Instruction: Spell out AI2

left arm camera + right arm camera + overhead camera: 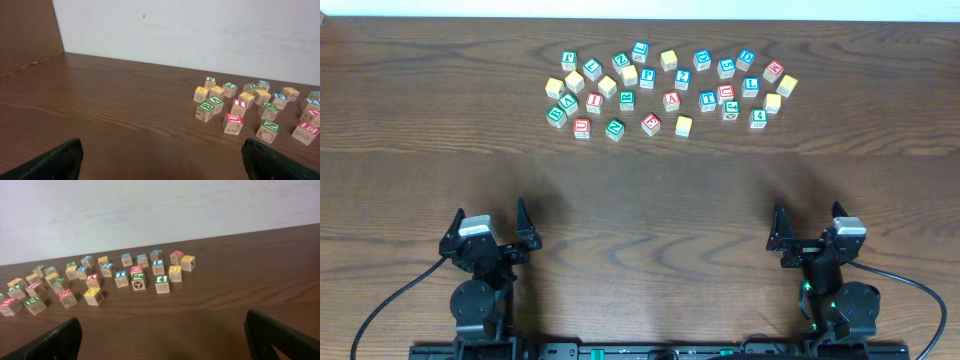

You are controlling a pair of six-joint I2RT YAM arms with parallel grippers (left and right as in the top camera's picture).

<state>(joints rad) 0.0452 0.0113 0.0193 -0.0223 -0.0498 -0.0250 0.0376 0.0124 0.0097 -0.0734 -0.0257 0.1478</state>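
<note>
Left hand [490, 213] is raised over the near part of the bench [640, 200], its fingers spread wide and nothing between them; right hand [808, 214] is raised over the same part, well apart from it, spread just as wide and likewise holding nothing. In each wrist view only two dark fingertips show, one in each bottom corner, with bare wood between.

The bench is dark brown wood with the grain running side to side; behind its far edge the wrist views show a white wall [200, 30], and the left wrist view also shows a brown panel [25, 35] standing at the left.

The blocks [629, 75] lie in a loose scatter across the far middle of the bench, well apart from both hands; they sit singly on the wood, none stacked, some just beside one another; their tops are red, green, blue or yellow.

At the scatter's left end sits a green block [556, 115]; at its right end a yellow block [787, 85]; near the right front corner a block marked 4 [758, 118] shows its numeral clearly from the right wrist [161, 283].

Most marks are too small to read from above; a red block [671, 100] near the middle may carry the A.
</note>
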